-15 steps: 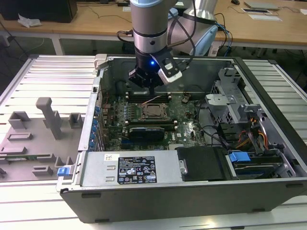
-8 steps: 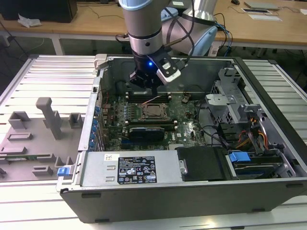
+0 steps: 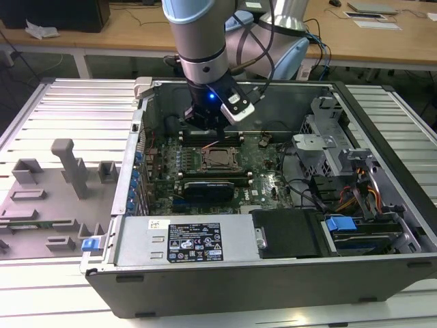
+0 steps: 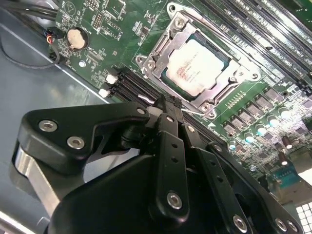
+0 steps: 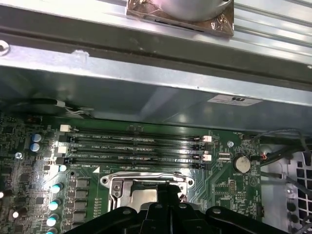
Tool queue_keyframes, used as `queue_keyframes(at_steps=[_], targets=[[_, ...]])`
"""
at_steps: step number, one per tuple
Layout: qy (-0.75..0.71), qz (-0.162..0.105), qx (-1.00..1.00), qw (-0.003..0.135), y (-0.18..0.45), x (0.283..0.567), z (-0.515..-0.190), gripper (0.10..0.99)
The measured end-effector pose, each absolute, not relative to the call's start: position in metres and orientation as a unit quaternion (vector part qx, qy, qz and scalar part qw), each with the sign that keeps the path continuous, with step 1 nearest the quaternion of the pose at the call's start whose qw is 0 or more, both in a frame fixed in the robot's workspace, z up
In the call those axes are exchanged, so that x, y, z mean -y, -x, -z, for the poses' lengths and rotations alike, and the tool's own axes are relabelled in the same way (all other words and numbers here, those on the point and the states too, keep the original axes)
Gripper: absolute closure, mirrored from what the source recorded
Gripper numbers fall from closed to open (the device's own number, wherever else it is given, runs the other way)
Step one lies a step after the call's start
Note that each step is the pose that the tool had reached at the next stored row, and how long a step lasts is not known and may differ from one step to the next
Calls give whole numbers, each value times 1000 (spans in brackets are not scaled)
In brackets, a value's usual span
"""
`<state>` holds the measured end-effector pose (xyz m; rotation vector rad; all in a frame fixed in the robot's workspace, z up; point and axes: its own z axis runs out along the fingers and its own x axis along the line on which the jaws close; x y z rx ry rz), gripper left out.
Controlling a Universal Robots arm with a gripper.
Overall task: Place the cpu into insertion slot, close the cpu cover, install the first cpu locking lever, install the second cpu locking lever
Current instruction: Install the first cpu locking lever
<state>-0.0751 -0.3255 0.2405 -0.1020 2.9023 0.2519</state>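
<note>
Cpu: the cpu (image 4: pixel 197 66) lies flat in the insertion slot (image 4: pixel 146 62) on the green motherboard (image 4: pixel 97 44), silvery top showing.
Cpu cover: the cpu cover (image 4: pixel 163 46) lies down around the chip, framing it.
Claw: the claw (image 4: pixel 163 103) hangs just beside the slot's edge, fingers pressed together, nothing visibly held.
Surroundings: memory slots (image 5: pixel 136 146) flank the slot inside the open computer case (image 3: pixel 382 123) on the ribbed counter (image 3: pixel 68 102).
Risk: a slip at the slot's edge could scrape the board or leave the cover unlatched.

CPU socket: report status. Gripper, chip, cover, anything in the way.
The gripper shut, tips at the edge of the cpu cover, by the memory slots. The cpu seated, cover flat around it. Nothing lying across them.
</note>
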Motion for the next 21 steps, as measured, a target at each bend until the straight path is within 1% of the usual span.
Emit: queue_keyframes(at_steps=[21], targets=[[-2,-80,-990,113,73,308,-227,980]])
